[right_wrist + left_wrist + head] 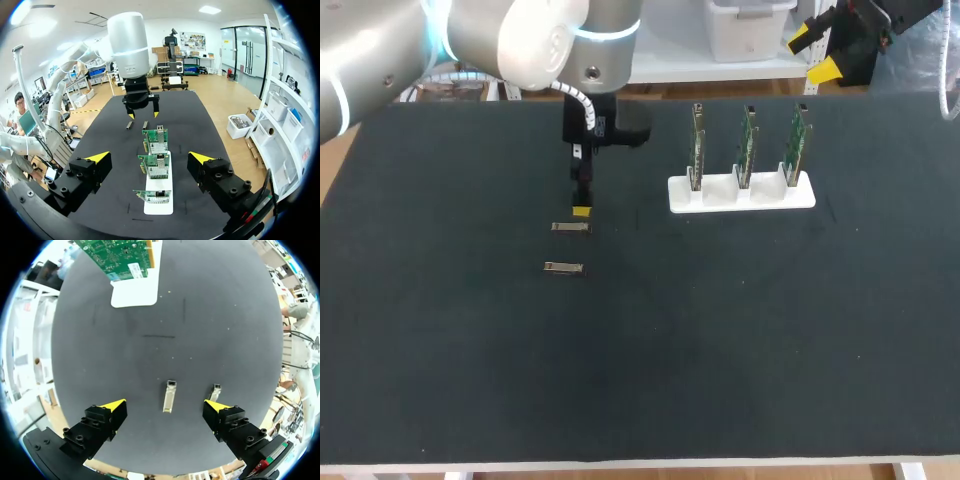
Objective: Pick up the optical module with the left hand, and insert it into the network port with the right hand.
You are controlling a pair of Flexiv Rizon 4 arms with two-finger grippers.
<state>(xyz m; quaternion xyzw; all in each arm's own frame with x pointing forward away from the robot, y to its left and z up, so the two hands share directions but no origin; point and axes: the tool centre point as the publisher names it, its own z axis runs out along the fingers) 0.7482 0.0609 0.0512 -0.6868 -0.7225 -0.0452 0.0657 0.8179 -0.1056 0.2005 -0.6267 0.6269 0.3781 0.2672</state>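
table [720,350]: dark, pretty much black top, with a pale edge showing along the front
first module [571,227]: little silver optical module lying flat, left of the middle
second module [564,267]: same kind, also flat, just in front of the first one, roughly parallel and not touching
white holder [741,194]: sits toward the back right, well apart from both modules
green cards [747,143]: three of them, standing upright in the holder in a row
marks [158,336]: a couple of faint thin lines on the top between the modules and the holder

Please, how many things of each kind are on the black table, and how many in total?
Modules: 2
Boards: 3
Holder: 1
Total: 6
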